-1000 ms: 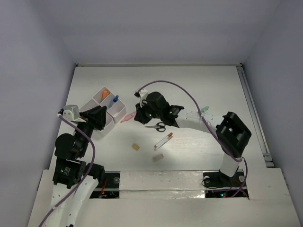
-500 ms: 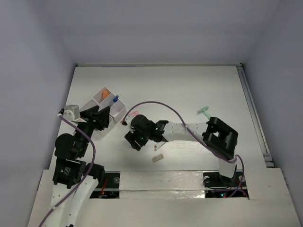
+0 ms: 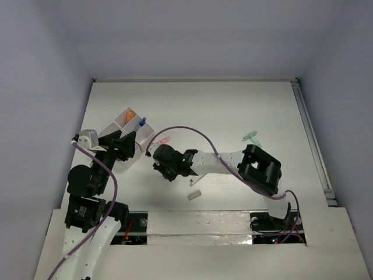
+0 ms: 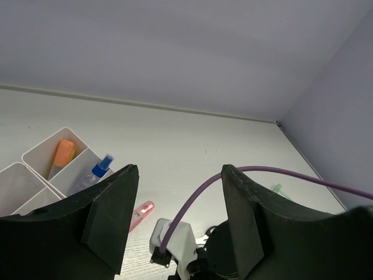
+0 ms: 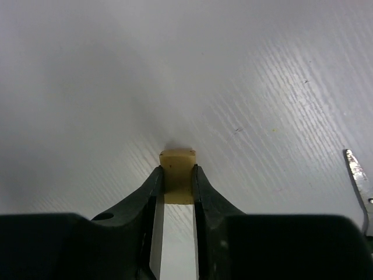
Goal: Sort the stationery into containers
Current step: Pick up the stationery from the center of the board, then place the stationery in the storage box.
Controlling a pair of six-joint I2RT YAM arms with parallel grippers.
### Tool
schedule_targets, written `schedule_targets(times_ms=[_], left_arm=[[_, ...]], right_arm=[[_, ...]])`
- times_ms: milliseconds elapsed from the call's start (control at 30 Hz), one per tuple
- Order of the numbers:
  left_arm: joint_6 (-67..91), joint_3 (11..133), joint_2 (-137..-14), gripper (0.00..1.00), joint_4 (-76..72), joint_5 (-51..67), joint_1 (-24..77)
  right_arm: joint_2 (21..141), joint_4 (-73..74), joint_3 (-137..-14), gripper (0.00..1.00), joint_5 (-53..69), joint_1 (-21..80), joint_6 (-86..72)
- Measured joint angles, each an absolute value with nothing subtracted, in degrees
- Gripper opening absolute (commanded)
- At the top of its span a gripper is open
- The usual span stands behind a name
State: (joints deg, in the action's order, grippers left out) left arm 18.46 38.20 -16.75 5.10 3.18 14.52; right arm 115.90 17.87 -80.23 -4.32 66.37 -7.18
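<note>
On the grained white table, near its middle, the right gripper pinches a small matte yellow-beige eraser block between smooth black fingers. The left gripper gapes empty close by the thin-walled white compartment tray.

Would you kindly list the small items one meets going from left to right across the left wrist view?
orange piece → blue-capped bottle → pink marker → green piece
</note>
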Motion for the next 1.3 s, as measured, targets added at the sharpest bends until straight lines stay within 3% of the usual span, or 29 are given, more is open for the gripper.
schedule_targets(times_ms=[333,633,867,1067,1100,1133,1300], left_arm=[[18.5,38.2,-16.7,0.57,5.1,3.5,14.5],[18.4,38.2,-16.6,0.57,5.1,3.8,14.8],[18.1,38.2,-15.8,0.57,5.2,3.8,15.4],[18.0,38.2,-15.6,0.57,5.4,3.8,16.1],[18.0,38.2,-15.5,0.57,5.4,3.8,16.1],[18.0,38.2,-15.4,0.57,5.4,3.8,16.1],[17.8,38.2,-15.4,0.57,5.5,3.8,16.1]], right_arm=[[117.9,13.8,-95.6,0.02,-8.0,62.2,-6.4],[128.2,11.6,-112.9,0.03,-8.8,57.3,-4.9],[132.1,12.1,-115.5,0.06,-7.7,56.6,-4.8],[132.1,11.9,-116.2,0.25,-6.5,56.7,-4.8],[132.1,12.0,-116.3,0.36,-6.3,56.7,-4.8],[132.1,12.0,-116.5,0.41,-6.2,56.7,-4.9],[132.2,12.0,-116.7,0.55,-5.5,56.7,-5.0]])
